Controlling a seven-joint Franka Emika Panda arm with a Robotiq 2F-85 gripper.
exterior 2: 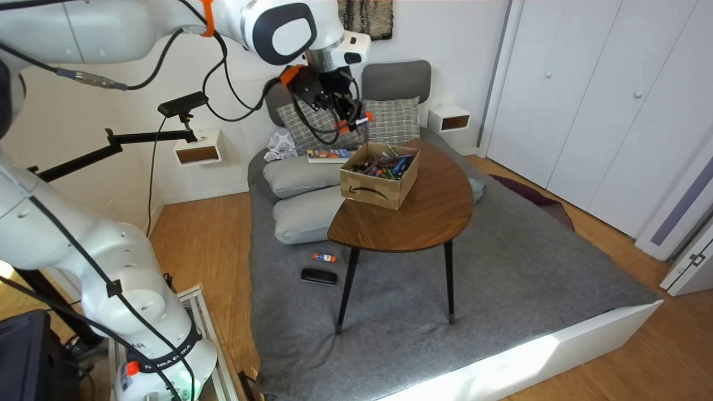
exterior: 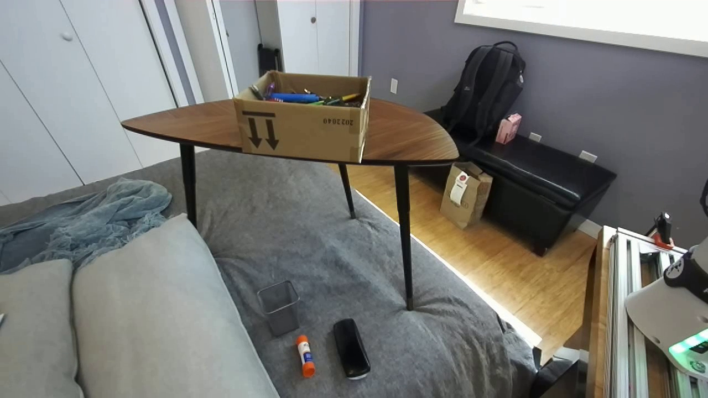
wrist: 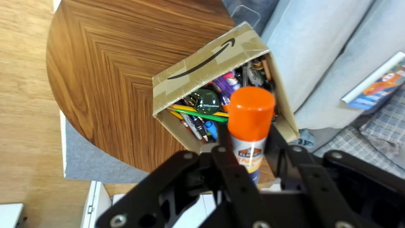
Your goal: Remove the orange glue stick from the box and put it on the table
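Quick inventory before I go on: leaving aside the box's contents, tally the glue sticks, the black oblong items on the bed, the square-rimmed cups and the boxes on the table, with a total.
Glue sticks: 2 (orange glue stick in the tool, another glue stick on the bed)
Black oblong item: 1
Square-rimmed cup: 1
Box on the table: 1
Total: 5

The cardboard box (exterior: 298,131) stands on the table (exterior: 409,135).

In an exterior view, the box (exterior: 301,132) sits on the table (exterior: 412,132), 2 pillows (exterior: 160,309) before it to the left.
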